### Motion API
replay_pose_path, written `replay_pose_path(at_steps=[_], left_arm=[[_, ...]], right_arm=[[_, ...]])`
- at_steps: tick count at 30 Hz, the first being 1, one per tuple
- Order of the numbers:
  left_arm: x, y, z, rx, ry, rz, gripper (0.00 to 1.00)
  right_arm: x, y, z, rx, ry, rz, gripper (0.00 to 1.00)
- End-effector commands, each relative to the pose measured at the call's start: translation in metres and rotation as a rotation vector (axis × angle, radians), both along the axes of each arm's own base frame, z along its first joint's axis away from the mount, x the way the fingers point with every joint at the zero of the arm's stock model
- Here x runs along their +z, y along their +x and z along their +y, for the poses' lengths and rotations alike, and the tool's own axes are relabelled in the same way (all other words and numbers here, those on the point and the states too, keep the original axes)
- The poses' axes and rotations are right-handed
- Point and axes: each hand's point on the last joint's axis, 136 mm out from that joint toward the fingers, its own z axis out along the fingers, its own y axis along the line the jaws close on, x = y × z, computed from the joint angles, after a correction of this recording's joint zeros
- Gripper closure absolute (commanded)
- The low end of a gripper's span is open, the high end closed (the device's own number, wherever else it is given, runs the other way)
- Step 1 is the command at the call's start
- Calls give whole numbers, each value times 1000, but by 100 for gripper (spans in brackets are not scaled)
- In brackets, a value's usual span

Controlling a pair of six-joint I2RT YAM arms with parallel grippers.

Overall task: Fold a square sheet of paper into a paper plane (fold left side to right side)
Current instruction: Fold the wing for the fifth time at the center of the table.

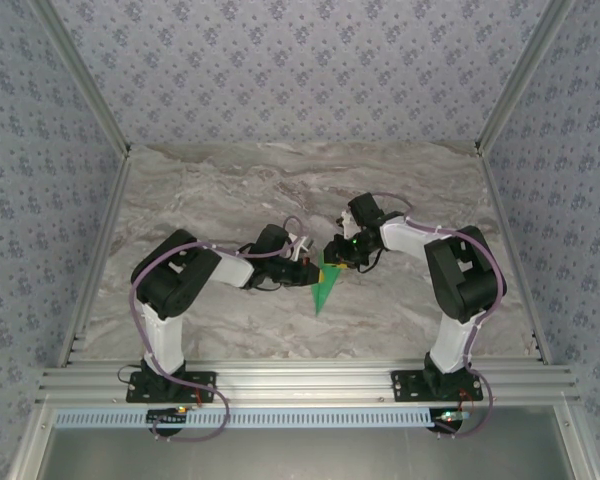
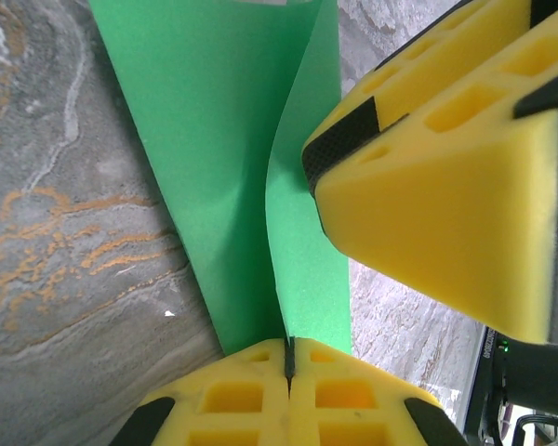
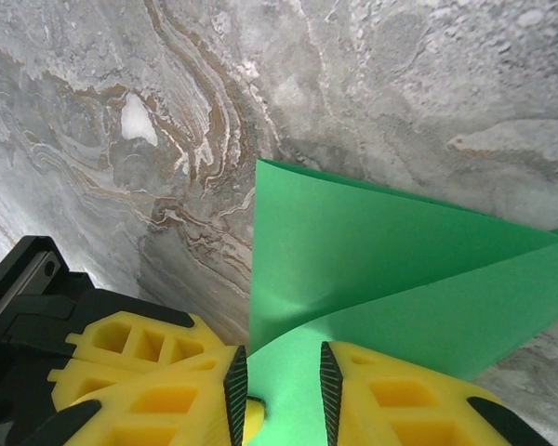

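Left fingers: pressed together, pinching an edge of the square sheet of paper. Right fingers: part-spread astride a raised flap. Sheet: centre of the worktop, already narrowed to a point. Flap apparently not yet pressed flat; further folds likely outstanding.

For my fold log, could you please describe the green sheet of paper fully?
The green sheet of paper is thin, plain and folded into a narrow wedge pointing toward the arm bases. It lies on the table, one flap curling upward. The left gripper is shut on it; the right gripper stands open astride the flap.
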Motion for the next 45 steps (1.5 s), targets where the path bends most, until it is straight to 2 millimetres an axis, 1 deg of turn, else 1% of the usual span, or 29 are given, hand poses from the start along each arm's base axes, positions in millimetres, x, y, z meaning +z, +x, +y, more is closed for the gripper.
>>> replay_pose_path(at_steps=[1, 3, 8, 13, 15, 19, 21, 23, 25, 29, 33, 35, 38, 45], left_arm=[[-9, 0, 1, -2, 35, 1, 100], [-10, 0, 1, -2, 35, 2, 100], [-6, -1, -1, -7, 23, 2, 100], [5, -1, -3, -8, -6, -2, 100], [14, -1, -2, -2, -14, -15, 91], [33, -1, 5, 20, -22, -45, 84], [44, -3, 10, 32, -29, -62, 77], [52, -7, 14, 35, -26, -68, 75], [56, -13, 19, 42, -25, -53, 70], [50, -32, 26, 50, 33, 33, 61], [44, -49, 21, 46, 56, 89, 56], [41, -54, 17, 32, 72, 94, 54], [35, -56, 11, 20, 91, 107, 53], [26, -51, 4, 19, 111, 121, 53]], right_arm=[[-12, -5, -4, 10, -40, 28, 72], [-17, -6, -5, 6, -46, 40, 74], [-22, -8, -11, -2, -69, 52, 76], [-32, -14, -18, -7, -101, 79, 78], [-36, -17, -20, -9, -112, 93, 78], [-42, -21, -23, -10, -127, 108, 79], [-43, -22, -24, -10, -128, 111, 79], [-43, -23, -23, -9, -125, 109, 79], [-42, -23, -22, -6, -122, 106, 78], [-40, -21, -21, -4, -117, 98, 78], [-40, -22, -20, -2, -115, 97, 78], [-40, -22, -20, -1, -115, 96, 78], [-39, -22, -19, 4, -113, 94, 78], [-38, -22, -19, 4, -115, 92, 78]])
